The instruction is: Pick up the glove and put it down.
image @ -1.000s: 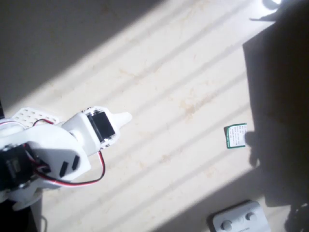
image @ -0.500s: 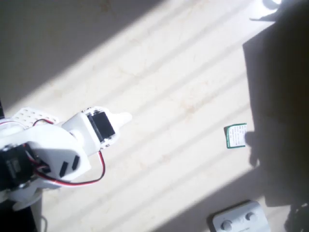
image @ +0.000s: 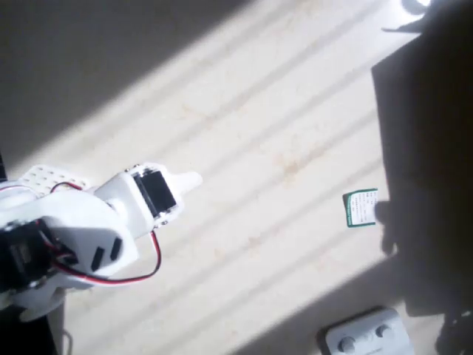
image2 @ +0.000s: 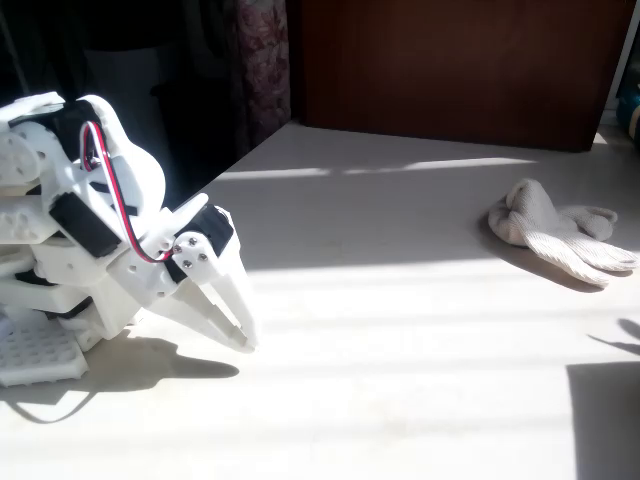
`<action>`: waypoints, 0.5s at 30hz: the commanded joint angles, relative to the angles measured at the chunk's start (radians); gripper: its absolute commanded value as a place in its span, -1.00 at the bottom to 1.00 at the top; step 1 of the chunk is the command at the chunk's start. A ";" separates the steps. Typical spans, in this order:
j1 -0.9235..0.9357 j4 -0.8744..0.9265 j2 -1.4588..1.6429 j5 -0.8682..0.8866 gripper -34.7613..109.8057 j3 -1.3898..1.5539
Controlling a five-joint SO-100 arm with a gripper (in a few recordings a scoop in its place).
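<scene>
While I compare the overhead view with the earlier overhead frames, I see no change: arm [image: 81, 237] folded low at the left, jaws [image: 188, 181] pointing right, card and block where they were.

Count from my side: one glove [image2: 560, 228], one green-and-white card [image: 361, 208], one white block with screws [image: 366, 336], one arm.

Glove lies flat on the worktop [image2: 400, 330] at the far right of the fixed view, cuff bunched toward the left, stubby fingers pointing right, partly in sun. It's well apart from the jaws [image2: 238, 330], which sit at the left of that view, tips angled down close to the worktop surface. Nothing between the fingers; they look closed together, empty.

Overhead: card lies flat on the worktop at the right, at the edge of a dark shadow. Block is at the bottom edge, right of centre, in shade, two screws visible. Sun stripes run diagonally across the surface.
</scene>
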 commanded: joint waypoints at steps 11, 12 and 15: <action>0.002 -0.058 -0.009 0.008 -0.51 -0.224; 0.002 -0.057 -0.031 0.008 -0.51 -0.256; 0.002 -0.049 -0.167 0.008 -0.51 -0.370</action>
